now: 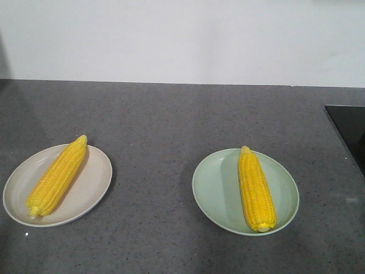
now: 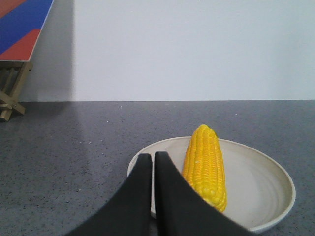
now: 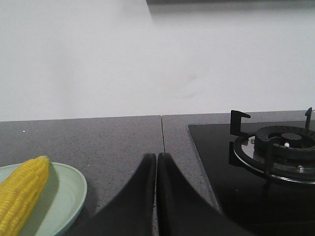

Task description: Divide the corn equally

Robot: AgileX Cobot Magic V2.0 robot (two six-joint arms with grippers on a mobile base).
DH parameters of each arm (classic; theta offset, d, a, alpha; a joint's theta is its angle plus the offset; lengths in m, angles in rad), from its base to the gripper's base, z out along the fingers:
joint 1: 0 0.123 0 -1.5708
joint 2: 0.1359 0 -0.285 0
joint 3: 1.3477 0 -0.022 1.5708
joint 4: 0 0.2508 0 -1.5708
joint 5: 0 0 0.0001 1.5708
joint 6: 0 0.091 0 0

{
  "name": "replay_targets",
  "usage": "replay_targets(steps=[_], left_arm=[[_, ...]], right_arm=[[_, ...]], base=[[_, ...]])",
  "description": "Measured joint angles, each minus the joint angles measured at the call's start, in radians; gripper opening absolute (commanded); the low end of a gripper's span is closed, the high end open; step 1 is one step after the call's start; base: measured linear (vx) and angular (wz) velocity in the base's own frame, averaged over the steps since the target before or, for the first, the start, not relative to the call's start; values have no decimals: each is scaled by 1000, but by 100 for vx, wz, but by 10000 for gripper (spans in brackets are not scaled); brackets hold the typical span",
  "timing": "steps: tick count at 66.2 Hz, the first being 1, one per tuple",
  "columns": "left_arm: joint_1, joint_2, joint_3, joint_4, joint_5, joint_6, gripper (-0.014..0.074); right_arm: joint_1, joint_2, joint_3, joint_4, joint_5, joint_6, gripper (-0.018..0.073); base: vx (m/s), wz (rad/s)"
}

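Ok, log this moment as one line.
beige plate: one corn | green plate: one corn | left gripper shut, empty | right gripper shut, empty

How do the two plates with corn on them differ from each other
The beige plate sits on the left of the counter, the pale green plate on the right. The beige plate's cob lies diagonally, tip pointing up and right; the green plate's cob lies nearly straight, front to back. Both plates are round, shallow, and hold one yellow cob.
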Motion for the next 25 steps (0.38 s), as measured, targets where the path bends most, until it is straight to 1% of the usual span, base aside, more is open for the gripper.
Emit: replay_targets(steps=[25], left_arm=[[0, 0, 0, 0, 0, 0, -6]], right_arm=[[0, 0, 0, 0, 0, 0, -11]], base=[[0, 0]])
